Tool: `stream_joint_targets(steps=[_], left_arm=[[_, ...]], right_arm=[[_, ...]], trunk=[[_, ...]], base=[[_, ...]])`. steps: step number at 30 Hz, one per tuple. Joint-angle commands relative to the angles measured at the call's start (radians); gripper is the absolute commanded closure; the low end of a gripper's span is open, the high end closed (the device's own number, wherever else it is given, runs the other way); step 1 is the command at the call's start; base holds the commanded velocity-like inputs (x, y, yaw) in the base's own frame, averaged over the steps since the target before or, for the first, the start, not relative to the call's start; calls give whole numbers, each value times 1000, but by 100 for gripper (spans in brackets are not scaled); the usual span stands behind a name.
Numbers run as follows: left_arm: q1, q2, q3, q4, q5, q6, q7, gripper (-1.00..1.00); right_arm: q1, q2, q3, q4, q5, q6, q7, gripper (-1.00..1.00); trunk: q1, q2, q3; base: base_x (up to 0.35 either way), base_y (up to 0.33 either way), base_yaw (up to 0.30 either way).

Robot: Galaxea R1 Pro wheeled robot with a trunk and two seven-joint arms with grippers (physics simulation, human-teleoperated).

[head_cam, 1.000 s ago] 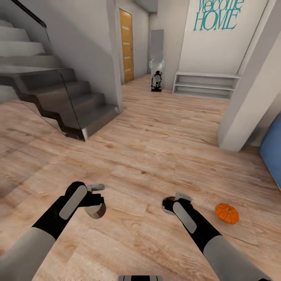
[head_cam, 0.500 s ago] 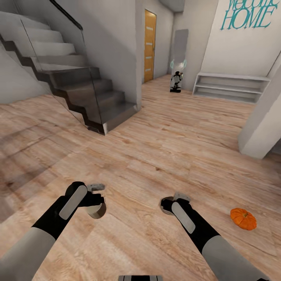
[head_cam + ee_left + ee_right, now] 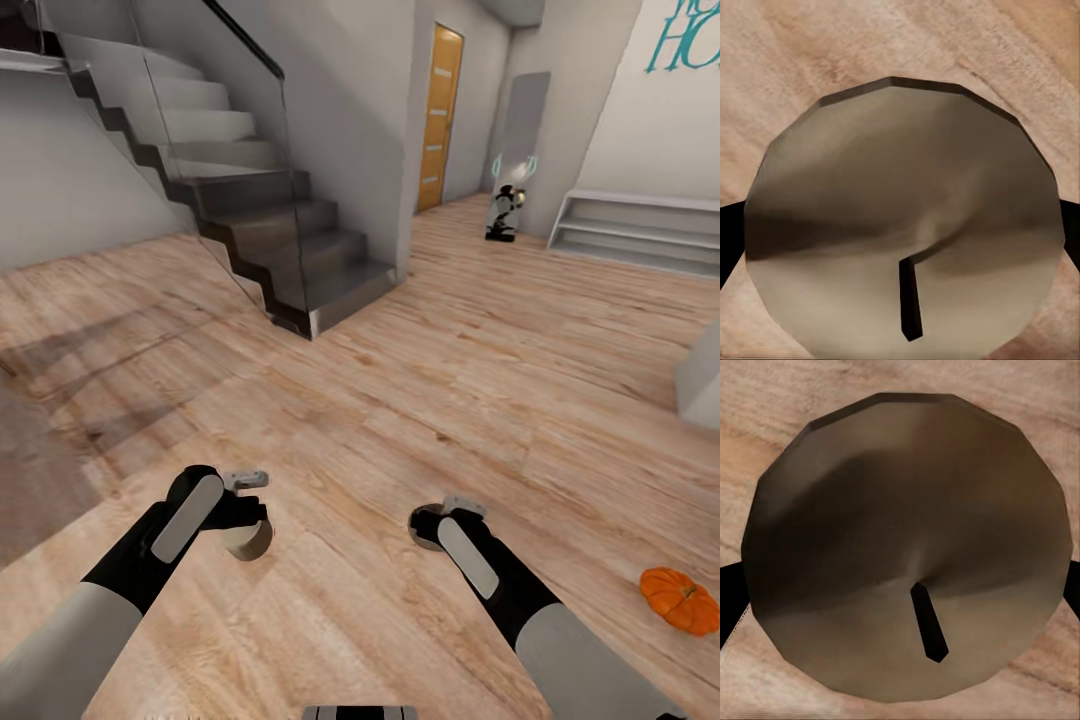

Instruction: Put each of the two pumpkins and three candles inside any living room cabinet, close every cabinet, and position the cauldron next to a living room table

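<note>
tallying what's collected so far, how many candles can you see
2: one candle held in the left gripper, one candle held in the right gripper. A third may be out of frame.

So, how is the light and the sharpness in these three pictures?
Head view: soft even light, a broad shadow on the floor left of the stairs, far wall lettering cut off. Left wrist view: the candle looms close, shaded across its top, edges faceted. Right wrist view: the other candle is darker on one side.
</note>
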Motion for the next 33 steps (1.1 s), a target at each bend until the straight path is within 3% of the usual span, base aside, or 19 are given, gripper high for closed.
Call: stream_joint_targets(steps=[1,33], left_arm=[[-1,1,-3,-1,9,1,10,100],[-1,1,-3,0,6,1,10,100]], right_arm=[[-1,0,2,-2,-9,-1,-8,100],[-1,2,2,-1,-9,-1,-8,100]], trunk=[[0,0,-1],[0,0,-1]], base=[[-19,0,291],[-1,0,291]])
